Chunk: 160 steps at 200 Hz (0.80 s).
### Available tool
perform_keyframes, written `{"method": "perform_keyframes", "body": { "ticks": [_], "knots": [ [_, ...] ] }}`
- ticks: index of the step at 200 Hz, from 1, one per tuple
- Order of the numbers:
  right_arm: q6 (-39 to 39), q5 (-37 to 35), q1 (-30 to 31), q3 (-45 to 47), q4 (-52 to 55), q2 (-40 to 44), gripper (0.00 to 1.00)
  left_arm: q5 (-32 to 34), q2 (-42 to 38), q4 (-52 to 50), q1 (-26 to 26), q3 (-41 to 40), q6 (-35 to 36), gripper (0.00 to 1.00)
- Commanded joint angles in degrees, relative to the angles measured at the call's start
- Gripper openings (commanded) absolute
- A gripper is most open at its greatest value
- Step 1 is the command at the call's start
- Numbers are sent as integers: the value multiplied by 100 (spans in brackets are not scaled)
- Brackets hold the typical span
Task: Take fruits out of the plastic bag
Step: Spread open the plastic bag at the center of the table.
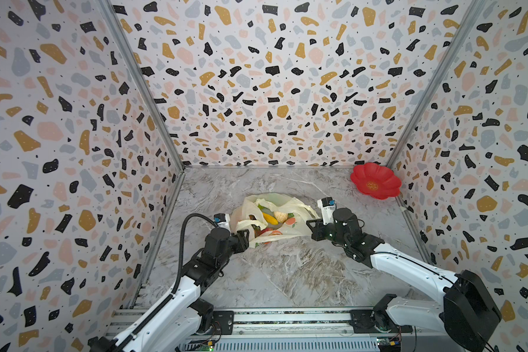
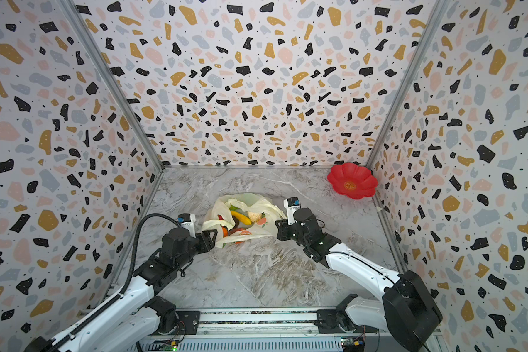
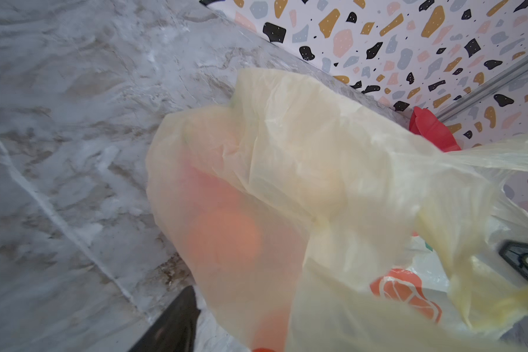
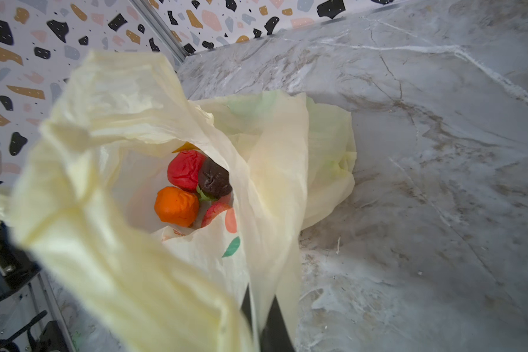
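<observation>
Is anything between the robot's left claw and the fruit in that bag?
Yes. The thin wall of the plastic bag lies between the left gripper and the orange, which shows only through the film. From above, the mouth is open over the banana.

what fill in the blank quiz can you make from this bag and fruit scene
All visible fruits lie ___ the plastic bag.
The banana is ___.
The flower-shaped dish is ___.
The right gripper is ___ on the bag.
Missing: inside, yellow, red, shut.
</observation>
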<state>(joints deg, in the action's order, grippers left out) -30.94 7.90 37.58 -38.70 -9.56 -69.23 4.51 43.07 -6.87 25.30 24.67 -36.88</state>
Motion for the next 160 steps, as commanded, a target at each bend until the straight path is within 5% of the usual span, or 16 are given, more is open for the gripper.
{"method": "perform_keyframes", "body": {
  "ticks": [1, 36, 108, 160],
  "knots": [
    [-125, 255, 11, -66, -412, 142, 0, 399, -432, -1014, 0, 331, 17, 70],
    [-36, 312, 8, -190, -492, 87, 0, 174, -632, -1449, 79, 756, -267, 73],
    [0, 415, 3, -401, -679, -239, 0, 228, 51, -1547, 460, 2141, 273, 77],
    [70, 347, 1, -540, -577, -401, 0, 2965, 1459, -2595, 2348, 4224, 584, 76]
  ]
}}
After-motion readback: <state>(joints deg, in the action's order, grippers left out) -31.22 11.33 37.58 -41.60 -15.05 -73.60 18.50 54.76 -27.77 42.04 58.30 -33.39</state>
